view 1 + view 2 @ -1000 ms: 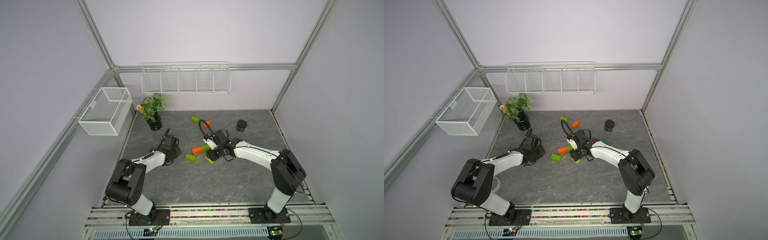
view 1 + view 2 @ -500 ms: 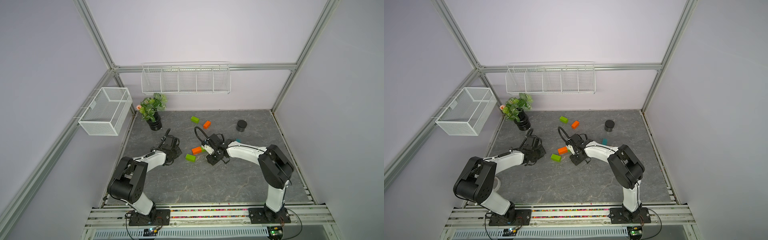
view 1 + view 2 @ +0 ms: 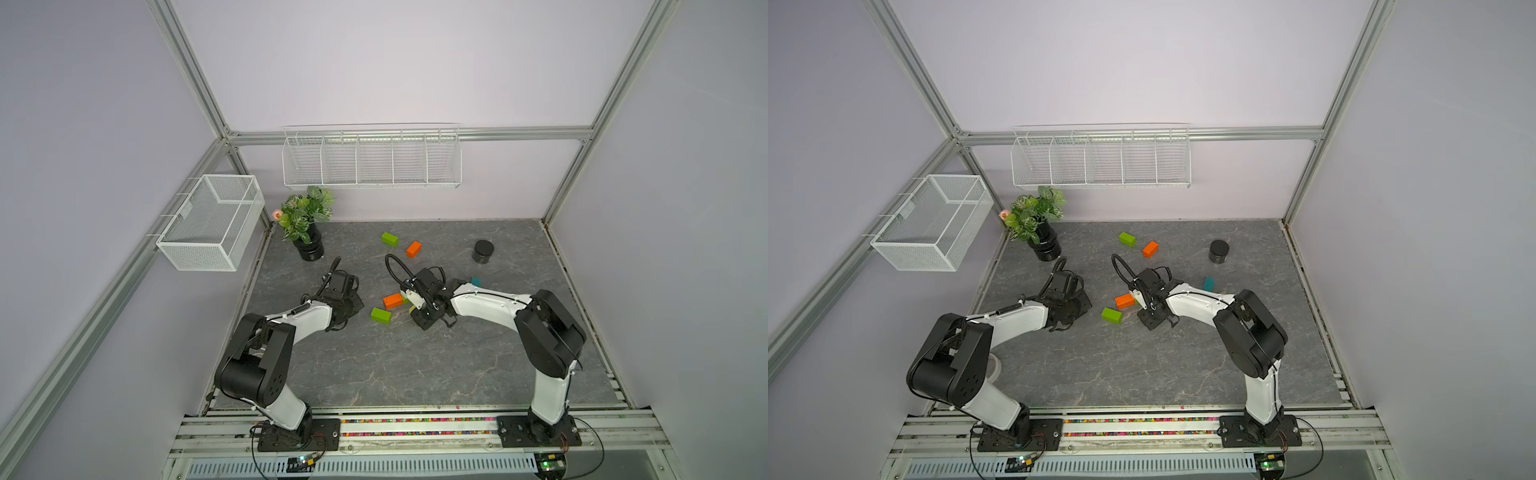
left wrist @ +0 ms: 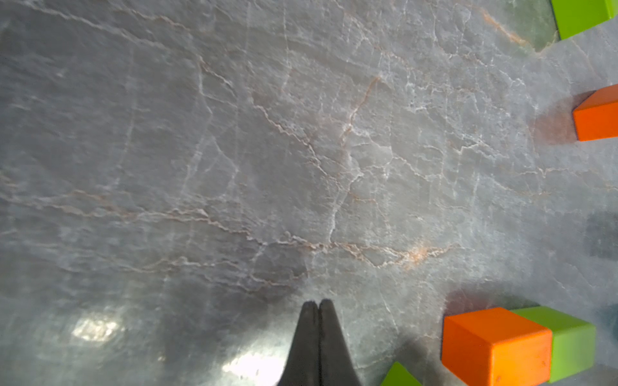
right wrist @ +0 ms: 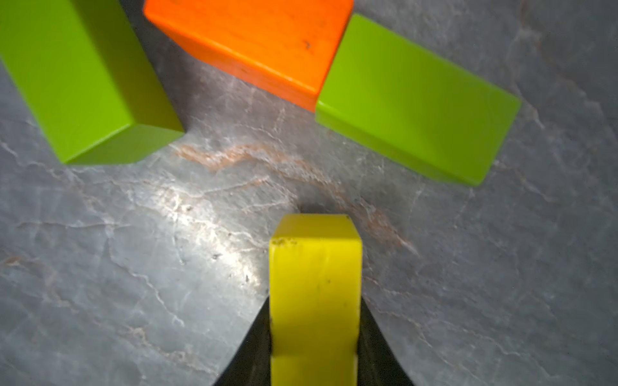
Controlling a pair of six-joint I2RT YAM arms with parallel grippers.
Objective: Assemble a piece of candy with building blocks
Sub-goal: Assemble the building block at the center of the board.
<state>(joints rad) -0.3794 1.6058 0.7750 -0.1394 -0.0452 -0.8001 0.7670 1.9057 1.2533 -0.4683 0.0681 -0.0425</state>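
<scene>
Pale lilac walls (image 3: 374, 62) in aluminium framing (image 3: 188, 79) enclose a grey marbled tabletop (image 3: 395, 365). On it a painted wooden orange brick (image 5: 254, 43) touches a green brick (image 5: 414, 100) end to end. Near them, the right gripper (image 5: 314, 317) clamps a yellow brick (image 5: 316, 267). The left gripper (image 4: 317, 307) has its jaws pressed together, empty.

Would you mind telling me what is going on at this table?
Painted wooden blocks are being assembled on a grey marbled tabletop. The right gripper grips a yellow rectangular brick near an orange brick that touches a green brick end to end. The left gripper is shut and empty over bare table. A second green brick, a second orange brick and a teal block lie apart.
</scene>
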